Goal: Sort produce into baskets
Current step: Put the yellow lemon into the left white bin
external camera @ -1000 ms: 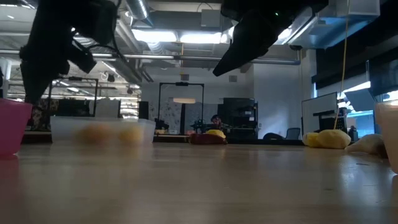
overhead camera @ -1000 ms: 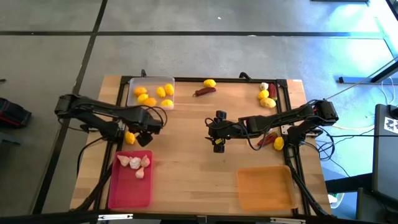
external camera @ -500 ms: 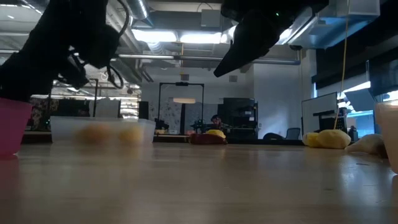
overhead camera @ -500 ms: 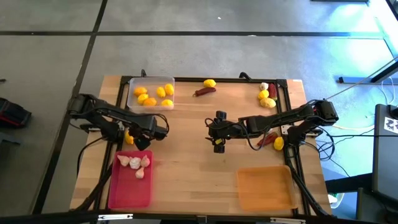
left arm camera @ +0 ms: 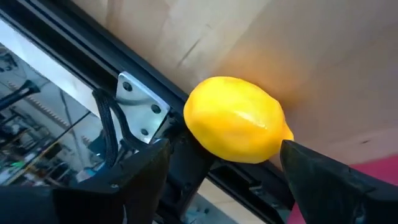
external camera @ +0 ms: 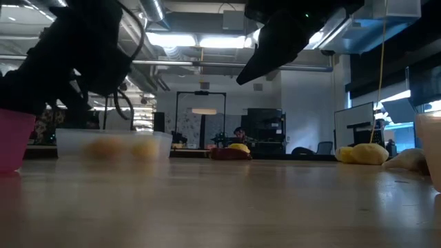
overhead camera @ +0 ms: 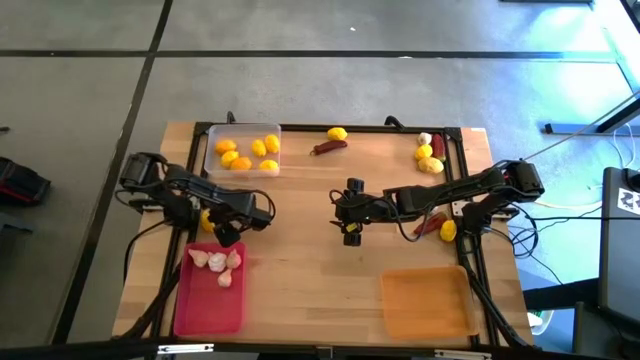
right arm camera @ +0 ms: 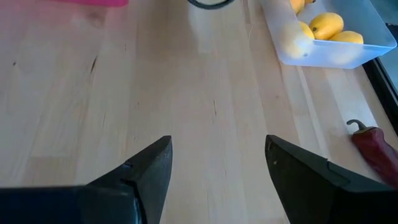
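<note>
A yellow lemon (left arm camera: 235,118) lies on the wooden table beside the black frame rail at the left edge (overhead camera: 206,219). My left gripper (left arm camera: 225,149) is open and tipped down over it (overhead camera: 222,228), one finger on either side of the lemon and not touching it. My right gripper (overhead camera: 350,228) hangs open above bare wood at the table's middle (right arm camera: 217,155). The clear basket (overhead camera: 241,150) at the far left holds several lemons. The pink basket (overhead camera: 210,295) at the near left holds garlic bulbs (overhead camera: 218,262). The orange basket (overhead camera: 427,303) stands at the near right.
A lemon (overhead camera: 338,133) and a chili (overhead camera: 328,147) lie loose at the far middle. A lemon, a potato, a garlic bulb and a chili cluster at the far right (overhead camera: 430,155). Another chili and lemon (overhead camera: 440,228) lie under my right arm. A black frame rail (overhead camera: 195,180) borders the table.
My left gripper has come down and tipped further to the left, moving toward the near left onto the lemon by the frame rail. The lemon has stayed where it was.
</note>
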Controlling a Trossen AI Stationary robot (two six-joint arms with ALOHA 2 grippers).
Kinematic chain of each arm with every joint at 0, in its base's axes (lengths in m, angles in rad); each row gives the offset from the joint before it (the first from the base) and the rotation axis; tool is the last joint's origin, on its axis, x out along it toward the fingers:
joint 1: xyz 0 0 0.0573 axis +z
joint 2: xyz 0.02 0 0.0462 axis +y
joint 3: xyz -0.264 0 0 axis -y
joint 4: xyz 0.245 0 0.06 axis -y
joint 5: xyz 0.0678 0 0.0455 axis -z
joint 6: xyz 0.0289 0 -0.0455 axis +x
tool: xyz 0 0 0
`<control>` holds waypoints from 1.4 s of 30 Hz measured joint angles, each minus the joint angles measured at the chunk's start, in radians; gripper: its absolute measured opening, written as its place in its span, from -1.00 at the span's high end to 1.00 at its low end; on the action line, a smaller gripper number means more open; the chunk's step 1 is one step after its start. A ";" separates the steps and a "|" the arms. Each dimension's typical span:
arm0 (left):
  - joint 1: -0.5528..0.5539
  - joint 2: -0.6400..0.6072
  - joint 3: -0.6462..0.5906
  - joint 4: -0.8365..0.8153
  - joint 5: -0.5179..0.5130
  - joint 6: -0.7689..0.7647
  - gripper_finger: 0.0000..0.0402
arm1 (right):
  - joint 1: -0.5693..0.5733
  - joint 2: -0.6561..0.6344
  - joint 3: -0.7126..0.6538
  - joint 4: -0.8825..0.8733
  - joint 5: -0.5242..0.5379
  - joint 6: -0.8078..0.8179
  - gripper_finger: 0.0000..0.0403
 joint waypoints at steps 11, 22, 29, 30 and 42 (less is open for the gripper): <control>0.002 0.137 -0.001 -0.001 0.065 0.151 -0.49 | 0.000 0.000 0.000 0.000 0.000 0.000 -0.24; 0.041 0.178 -0.003 0.021 -0.008 0.208 -0.49 | 0.000 0.000 0.000 0.000 0.000 -0.002 -0.24; 0.064 0.177 -0.004 0.024 -0.011 0.228 -0.34 | 0.000 0.000 -0.001 0.000 0.000 -0.001 -0.24; 0.064 0.177 -0.010 0.045 -0.004 0.235 -0.30 | 0.000 0.000 -0.001 0.000 0.000 -0.001 -0.24; 0.060 0.167 -0.008 0.066 0.003 0.292 0.14 | 0.000 0.000 -0.002 0.002 0.000 -0.002 -0.24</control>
